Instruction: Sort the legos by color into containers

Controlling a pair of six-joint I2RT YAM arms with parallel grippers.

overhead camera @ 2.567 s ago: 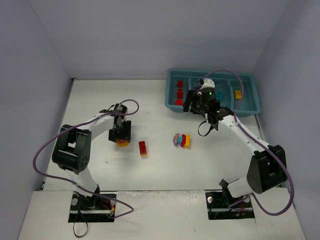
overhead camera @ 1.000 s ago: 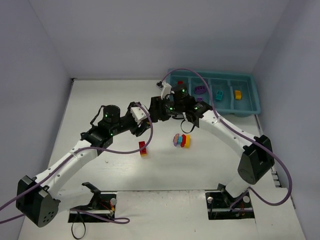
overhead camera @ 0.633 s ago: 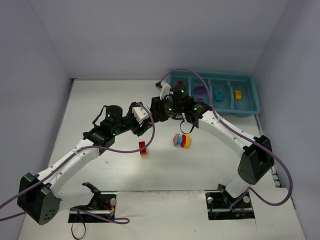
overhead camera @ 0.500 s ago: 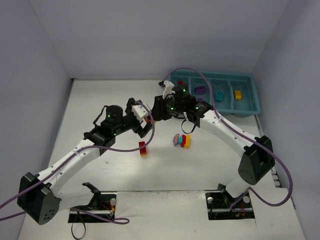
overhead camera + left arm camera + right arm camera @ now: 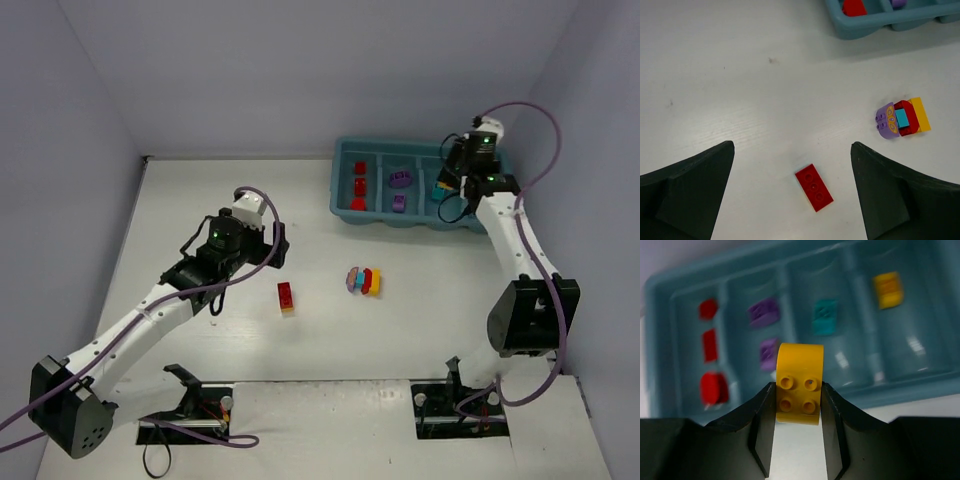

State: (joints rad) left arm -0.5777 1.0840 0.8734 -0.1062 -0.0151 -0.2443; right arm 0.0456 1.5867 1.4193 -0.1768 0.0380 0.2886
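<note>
Both grippers have parted; right gripper [image 5: 799, 394] pinches yellow brick [image 5: 800, 371] over tray [image 5: 660, 286]; left gripper [image 5: 792, 146] gapes empty.

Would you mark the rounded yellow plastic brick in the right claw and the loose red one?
Rounded yellow plastic brick [image 5: 799, 385], right wrist view, studded face.
Flat red plastic brick [image 5: 813, 187], left wrist view, middle stud.

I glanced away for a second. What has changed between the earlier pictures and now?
The right tool left its meeting with the left tool and swung to the tray, shut on the yellow brick. The left tool drew back, open. The red brick and the mixed stack on the table stayed put.
</note>
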